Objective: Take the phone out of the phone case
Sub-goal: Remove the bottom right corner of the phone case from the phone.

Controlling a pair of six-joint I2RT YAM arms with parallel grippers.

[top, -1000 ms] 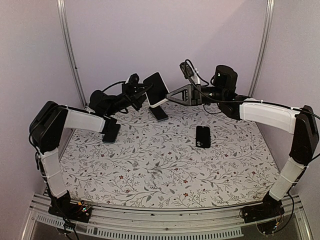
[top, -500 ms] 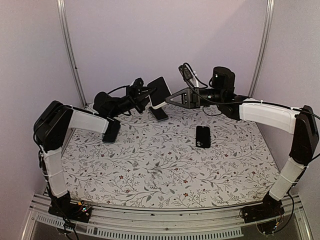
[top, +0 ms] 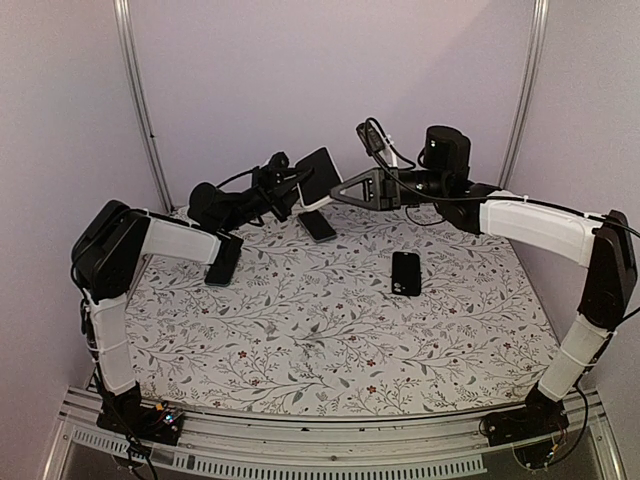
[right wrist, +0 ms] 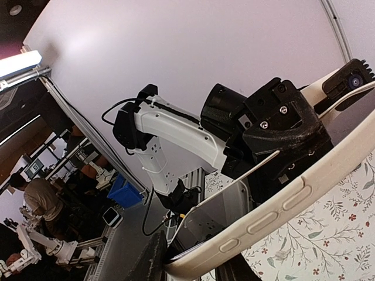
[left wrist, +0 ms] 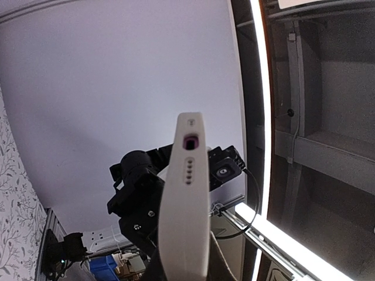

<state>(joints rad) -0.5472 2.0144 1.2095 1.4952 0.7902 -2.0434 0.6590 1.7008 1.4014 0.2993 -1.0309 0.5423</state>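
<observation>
You have two claws meeting in the air over the far part of the flowered table (top: pixel 330 340), with one cased phone between them. Your left claw (top: pixel 298 186) is clenched on the white phone case (right wrist: pixel 263 222), which carries the phone (top: pixel 320 172). It holds the case off the table and tilted, with the dark face turned up and toward your side. The phone sits inside the case.

Your right claw (top: pixel 338 196) comes in from the opposite side and meets the case at its lower white edge. In the right wrist view that edge, with its three side buttons (right wrist: pixel 258 221), runs between the right claw's own fingers (right wrist: pixel 157 257). You cannot tell from any view whether they pinch it or only straddle it.

In the left wrist view you see the case end-on, a narrow white strip with one charging port (left wrist: pixel 190 142) and a row of small holes. The right arm's black wrist sits just behind it.

Three dark flat slabs lie on the table, and it is unclear whether they are phones or cases:
- One slab (top: pixel 318 226) lies directly below the two claws.
- A second slab (top: pixel 224 260) lies back along the left forearm, partly under it.
- A third slab (top: pixel 406 273) lies on the near side of the right claw, well apart from it.

The black body of the left claw hides part of the case from the right wrist camera.
</observation>
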